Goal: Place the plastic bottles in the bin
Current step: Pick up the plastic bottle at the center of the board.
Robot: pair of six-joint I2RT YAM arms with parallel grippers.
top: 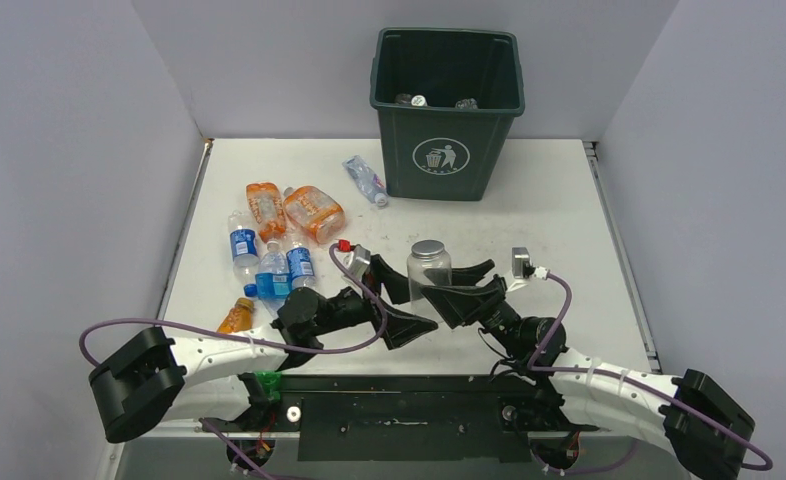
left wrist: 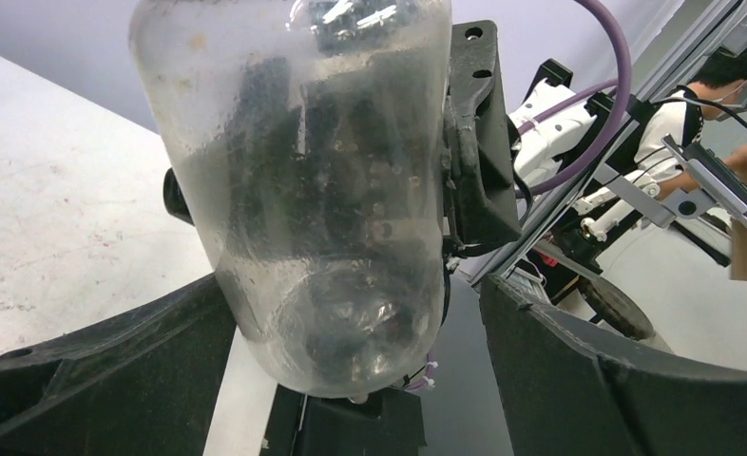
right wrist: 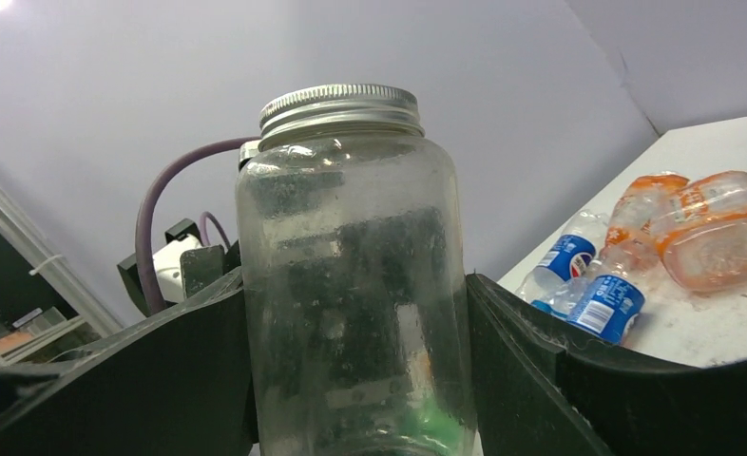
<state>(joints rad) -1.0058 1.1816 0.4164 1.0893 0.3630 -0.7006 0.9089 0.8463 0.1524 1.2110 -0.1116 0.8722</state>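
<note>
A clear jar with a silver screw lid (top: 429,262) is held upright between my two grippers, in front of the bin. My right gripper (top: 449,285) is shut on it: in the right wrist view both fingers press the jar's sides (right wrist: 351,237). My left gripper (top: 409,297) is open, and the jar's base (left wrist: 313,190) sits between its wide-spread fingers with a gap on the right. The dark green bin (top: 449,150) stands at the back with a few bottles (top: 414,100) inside. Orange bottles (top: 314,212) and blue-labelled bottles (top: 273,272) lie at the left.
A clear crushed bottle (top: 366,180) lies just left of the bin. A small orange bottle (top: 235,317) lies near the left arm. A red cable plug shows on the left wrist's camera. Grey walls close in the table on three sides.
</note>
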